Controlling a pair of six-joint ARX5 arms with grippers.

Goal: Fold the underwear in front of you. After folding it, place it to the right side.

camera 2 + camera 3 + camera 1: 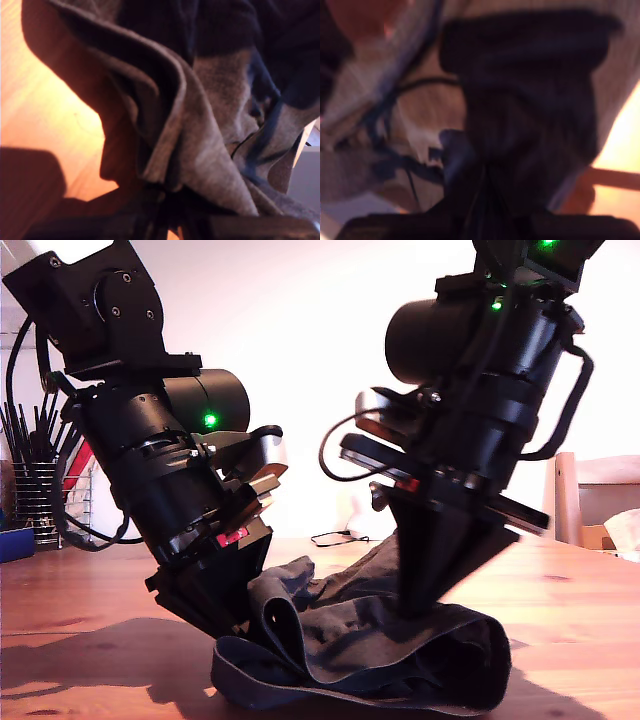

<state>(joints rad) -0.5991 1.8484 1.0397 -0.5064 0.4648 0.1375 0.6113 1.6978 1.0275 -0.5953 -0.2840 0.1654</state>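
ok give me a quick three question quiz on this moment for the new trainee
1. True or false: the underwear lies spread flat and untouched on the table.
2. In the exterior view, how many arms reach down to the garment? A) none B) one C) two
3. Fill in: the small lights glowing on the arms are ____.

Key
1. False: it is bunched and partly lifted, with cloth gathered at the fingers in both wrist views.
2. C: one arm on the exterior view's left, another arm on its right.
3. Green.
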